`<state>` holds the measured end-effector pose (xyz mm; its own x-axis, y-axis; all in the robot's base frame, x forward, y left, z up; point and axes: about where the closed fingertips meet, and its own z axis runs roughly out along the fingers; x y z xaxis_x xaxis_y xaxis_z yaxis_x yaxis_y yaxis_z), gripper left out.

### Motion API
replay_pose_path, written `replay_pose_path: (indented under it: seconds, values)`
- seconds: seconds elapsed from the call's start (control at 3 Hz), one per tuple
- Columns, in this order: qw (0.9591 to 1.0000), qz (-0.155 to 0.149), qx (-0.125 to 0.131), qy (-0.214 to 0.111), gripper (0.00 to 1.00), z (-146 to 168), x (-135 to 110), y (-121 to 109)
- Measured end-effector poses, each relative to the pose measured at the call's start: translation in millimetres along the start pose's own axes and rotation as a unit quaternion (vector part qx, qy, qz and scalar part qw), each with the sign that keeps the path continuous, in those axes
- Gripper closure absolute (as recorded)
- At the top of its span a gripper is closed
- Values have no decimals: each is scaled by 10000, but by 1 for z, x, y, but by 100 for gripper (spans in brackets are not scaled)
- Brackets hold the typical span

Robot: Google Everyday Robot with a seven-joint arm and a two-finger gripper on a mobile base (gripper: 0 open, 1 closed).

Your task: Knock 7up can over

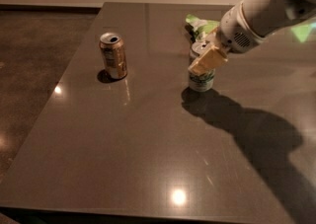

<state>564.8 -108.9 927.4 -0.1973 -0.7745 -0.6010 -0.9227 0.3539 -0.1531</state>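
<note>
The 7up can (pixel 201 77), white-silver with green bands and a silver top, is held upright just above the dark table (pixel 148 144), right of centre. My gripper (pixel 208 61), cream-coloured at the end of the white arm reaching in from the upper right, sits against the can's upper half and hides part of it. The can's base is just off the table.
A gold-brown can (pixel 113 55) stands upright to the left, with open table between the two cans. A green and white snack bag (pixel 200 24) lies just behind the 7up can. The table's left edge drops to a dark floor (pixel 34 70).
</note>
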Motion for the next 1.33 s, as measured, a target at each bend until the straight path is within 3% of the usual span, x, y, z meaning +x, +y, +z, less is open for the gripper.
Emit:
replay_pose_path:
  seconds: [0.33, 0.67, 1.33]
  values:
    - [9981, -330, 62, 524, 100, -16, -11, 9]
    - [9876, -865, 24, 1312, 100, -27, -14, 23]
    - [9529, -1685, -373, 2493, 100, -25, 3, 52]
